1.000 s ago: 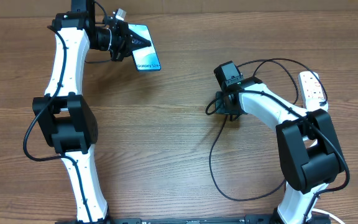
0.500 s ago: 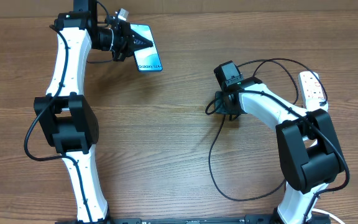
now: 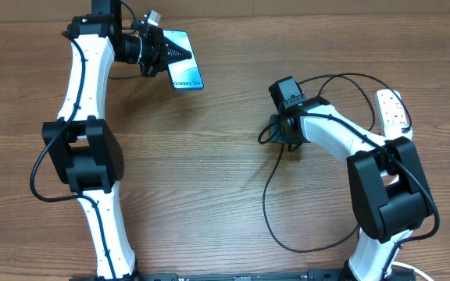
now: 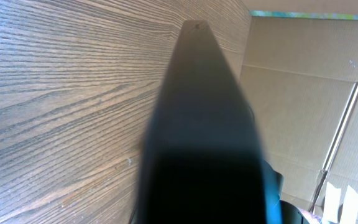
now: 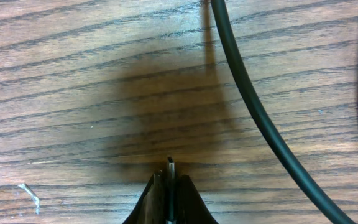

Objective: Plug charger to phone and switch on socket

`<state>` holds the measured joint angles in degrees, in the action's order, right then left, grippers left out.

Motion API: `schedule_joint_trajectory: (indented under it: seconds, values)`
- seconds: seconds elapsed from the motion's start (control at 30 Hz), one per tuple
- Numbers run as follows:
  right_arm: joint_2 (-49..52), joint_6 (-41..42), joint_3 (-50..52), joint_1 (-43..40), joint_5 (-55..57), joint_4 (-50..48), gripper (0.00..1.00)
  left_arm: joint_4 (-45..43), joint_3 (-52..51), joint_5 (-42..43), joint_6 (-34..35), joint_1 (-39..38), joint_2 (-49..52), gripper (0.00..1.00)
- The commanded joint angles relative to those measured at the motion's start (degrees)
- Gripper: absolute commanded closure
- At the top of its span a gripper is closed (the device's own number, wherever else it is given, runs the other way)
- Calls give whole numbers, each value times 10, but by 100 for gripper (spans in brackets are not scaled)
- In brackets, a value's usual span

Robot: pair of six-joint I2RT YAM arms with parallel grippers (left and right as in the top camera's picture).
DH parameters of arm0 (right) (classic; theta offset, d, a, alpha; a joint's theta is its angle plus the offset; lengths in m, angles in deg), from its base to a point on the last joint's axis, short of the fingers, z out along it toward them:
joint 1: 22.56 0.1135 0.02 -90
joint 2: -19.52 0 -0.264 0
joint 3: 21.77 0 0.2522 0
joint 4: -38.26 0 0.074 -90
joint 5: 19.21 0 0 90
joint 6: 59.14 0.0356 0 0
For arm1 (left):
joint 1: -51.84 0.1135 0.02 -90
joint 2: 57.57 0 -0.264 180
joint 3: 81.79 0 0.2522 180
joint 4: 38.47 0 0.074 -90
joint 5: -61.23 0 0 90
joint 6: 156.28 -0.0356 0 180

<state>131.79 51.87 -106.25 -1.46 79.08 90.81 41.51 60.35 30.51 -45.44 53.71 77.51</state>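
Observation:
The phone (image 3: pixel 186 76), cyan screen up, is held tilted above the table at the far left. My left gripper (image 3: pixel 176 53) is shut on its middle. In the left wrist view the phone's dark back (image 4: pixel 197 137) fills the middle and hides the fingers. The charger (image 3: pixel 267 204), a thin black cable, loops over the table from the power strip. My right gripper (image 3: pixel 287 140) points down at the table's middle. In the right wrist view that gripper (image 5: pixel 169 177) is shut on the charger's small metal plug tip (image 5: pixel 171 163). The socket (image 3: pixel 393 109), a white power strip, lies at the far right.
A stretch of black cable (image 5: pixel 253 106) runs across the wood to the right of the right gripper's fingers. A cardboard wall (image 4: pixel 303 74) stands behind the table's far edge. The right arm's upper link (image 3: pixel 385 187) sits over the near end of the power strip.
The phone in my left gripper has drifted slightly to the right. The right arm stays in place over the table's middle.

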Motion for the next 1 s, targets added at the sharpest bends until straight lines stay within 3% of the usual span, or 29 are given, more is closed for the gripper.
schedule_joint_trajectory:
  seconds: [0.0, 0.27, 0.57, 0.7, 0.97]
  values:
    - [10, 1, 7, -1, -1, 8, 97, 0, 12, 27, -11, -5, -9, 96]
    - [-21, -23, -72, -31, -270, 39, 96, -57, 12, 203, -1, -5, -9, 96]
    - [-44, -78, -84, -77, -728, -71, 96, -96, 12, 232, 19, -6, -9, 96]
    - [-44, -56, -84, -76, -815, -146, 96, -134, 12, 280, 19, -10, -9, 96]
    - [-44, 41, -84, -62, -836, -255, 96, -143, 12, 281, 26, -29, -9, 96]
